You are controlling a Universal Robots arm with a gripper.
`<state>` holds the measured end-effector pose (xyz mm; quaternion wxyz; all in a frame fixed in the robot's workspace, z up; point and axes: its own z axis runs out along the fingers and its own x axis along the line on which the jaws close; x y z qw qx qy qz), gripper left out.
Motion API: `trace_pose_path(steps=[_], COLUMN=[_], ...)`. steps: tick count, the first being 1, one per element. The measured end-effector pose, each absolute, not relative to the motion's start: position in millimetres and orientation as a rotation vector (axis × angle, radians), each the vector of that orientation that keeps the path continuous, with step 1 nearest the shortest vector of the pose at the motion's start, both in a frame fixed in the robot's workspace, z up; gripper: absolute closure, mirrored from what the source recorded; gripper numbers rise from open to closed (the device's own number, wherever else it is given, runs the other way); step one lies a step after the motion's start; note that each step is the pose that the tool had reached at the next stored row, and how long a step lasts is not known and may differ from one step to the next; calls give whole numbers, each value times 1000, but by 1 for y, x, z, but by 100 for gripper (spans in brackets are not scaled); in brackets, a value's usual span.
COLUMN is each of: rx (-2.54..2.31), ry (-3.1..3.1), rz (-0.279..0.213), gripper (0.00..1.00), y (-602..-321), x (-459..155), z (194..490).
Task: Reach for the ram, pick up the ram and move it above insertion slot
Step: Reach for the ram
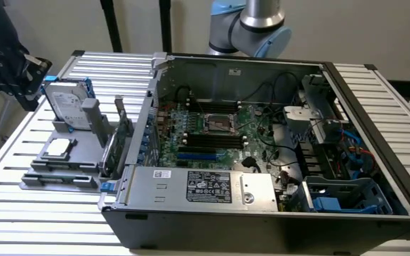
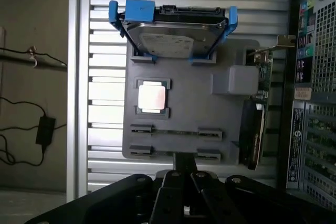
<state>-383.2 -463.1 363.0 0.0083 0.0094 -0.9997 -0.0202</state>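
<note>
The ram (image 2: 176, 131) stands on its long edge in the clips of a grey holder (image 2: 184, 103) on the slatted table, beside the open computer case. In the exterior view the ram (image 1: 59, 173) is a thin green strip near the holder's front edge, at the exterior view's left. My gripper (image 2: 184, 162) hangs high above the holder, over its edge nearest the ram, with its dark fingers drawn together and nothing between them. The black memory slots (image 1: 208, 140) lie on the motherboard inside the case, on both sides of the processor socket.
The holder also carries a silver hard drive in a blue frame (image 2: 173, 30), a square processor chip (image 2: 152, 98) and an upright green expansion card (image 2: 254, 124). The case's metal wall (image 1: 142, 128) rises right next to the holder. The arm's base (image 1: 251, 26) stands behind the case.
</note>
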Motion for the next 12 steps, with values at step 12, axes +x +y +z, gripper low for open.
trace_pose_path(steps=[12], rx=[30], ry=[-3111], rz=[-61], gripper=[89], y=[-489], x=[-365], z=[362])
